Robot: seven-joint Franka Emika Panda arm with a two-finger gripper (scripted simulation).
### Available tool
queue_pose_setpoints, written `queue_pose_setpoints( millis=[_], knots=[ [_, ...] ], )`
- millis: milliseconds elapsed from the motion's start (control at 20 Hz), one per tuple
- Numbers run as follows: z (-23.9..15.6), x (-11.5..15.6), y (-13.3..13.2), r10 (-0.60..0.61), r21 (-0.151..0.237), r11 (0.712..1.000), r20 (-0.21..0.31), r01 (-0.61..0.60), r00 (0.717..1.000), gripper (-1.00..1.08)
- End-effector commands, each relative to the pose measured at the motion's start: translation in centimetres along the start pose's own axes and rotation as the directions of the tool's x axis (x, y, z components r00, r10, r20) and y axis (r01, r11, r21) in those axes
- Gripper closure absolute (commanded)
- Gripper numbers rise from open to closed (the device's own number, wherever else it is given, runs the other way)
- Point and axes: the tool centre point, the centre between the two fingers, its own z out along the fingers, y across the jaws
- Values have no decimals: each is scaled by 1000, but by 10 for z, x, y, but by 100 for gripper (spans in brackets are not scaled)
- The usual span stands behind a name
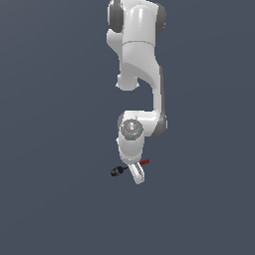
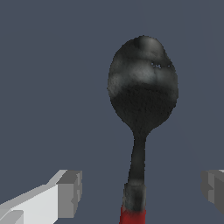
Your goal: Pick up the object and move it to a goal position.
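Note:
The object is a small spoon-like tool with a black rounded head (image 1: 117, 172), a thin dark shaft and a red handle end (image 1: 144, 162). It lies on the dark grey floor just under the white arm's hand. In the wrist view the head (image 2: 142, 89) fills the middle and the red end (image 2: 132, 216) sits at the frame edge. My gripper (image 1: 135, 173) is lowered over the shaft. In the wrist view the gripper (image 2: 142, 190) is open, with one grey fingertip (image 2: 70, 192) on each side of the shaft and a wide gap to both. Neither pad touches the tool.
The white arm (image 1: 137, 55) reaches down from the top of the exterior view. A plain dark grey floor (image 1: 50, 149) lies all around, and no other objects or goal marker show.

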Motion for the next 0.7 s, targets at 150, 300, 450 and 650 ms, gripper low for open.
queue_pose_setpoints(
  millis=[150,300,450,650],
  knots=[
    [2,0,-2,0,2,1000,-1,0,1000,108],
    [2,0,-2,0,2,1000,-1,0,1000,108],
    [2,0,-2,0,2,1000,-1,0,1000,108],
    [0,0,-3,-1,5,1000,-1,1,1000,108]
  ],
)
